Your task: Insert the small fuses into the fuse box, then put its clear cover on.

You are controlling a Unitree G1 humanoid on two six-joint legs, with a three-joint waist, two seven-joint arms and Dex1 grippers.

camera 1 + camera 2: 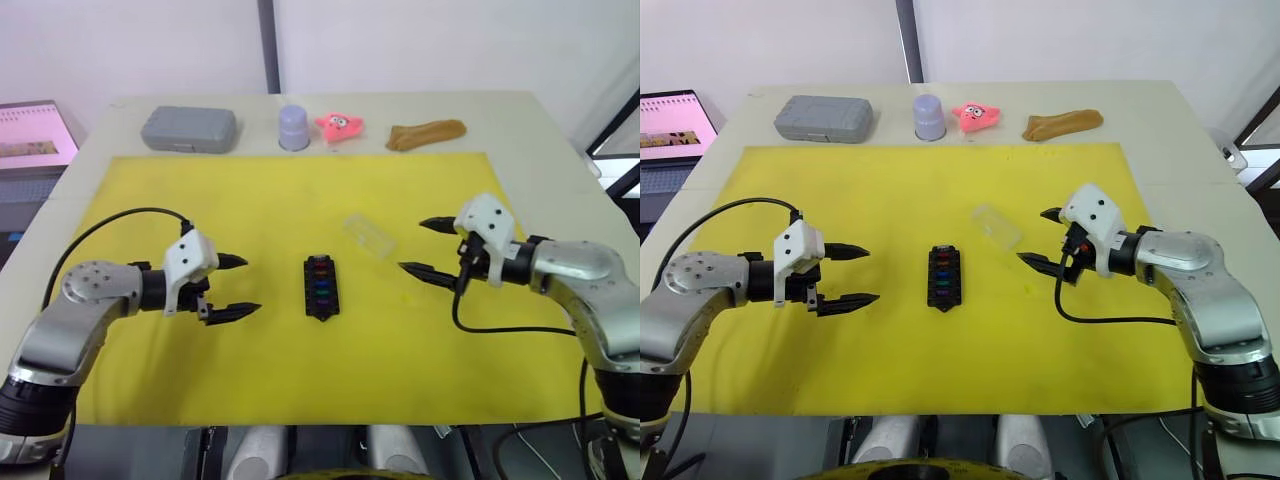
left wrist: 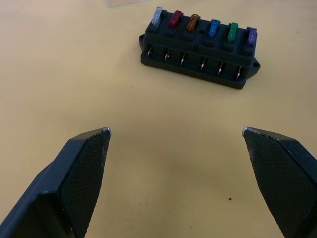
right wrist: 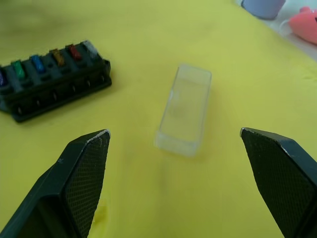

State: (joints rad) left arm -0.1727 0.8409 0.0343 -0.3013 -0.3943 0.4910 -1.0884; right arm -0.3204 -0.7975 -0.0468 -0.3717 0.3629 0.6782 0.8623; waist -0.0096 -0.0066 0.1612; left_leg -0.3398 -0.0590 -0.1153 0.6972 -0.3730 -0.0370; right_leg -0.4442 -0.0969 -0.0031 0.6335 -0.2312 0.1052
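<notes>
My left hand point(image 1: 241, 286) hangs wide open at centre left of the frame, holding nothing, its fingertips aimed at the fuse box point(image 1: 321, 287). The box sits in the middle of the yellow mat point(image 1: 280, 200), and the small fuses point(image 2: 203, 27) stand in a single row in its slots: grey, red, orange, blue, green, purple. My right hand point(image 1: 416, 246) is likewise spread wide and empty at centre right. The clear cover point(image 1: 367, 236) lies on the mat between the box and my right hand, up and right of the box, apart from both.
</notes>
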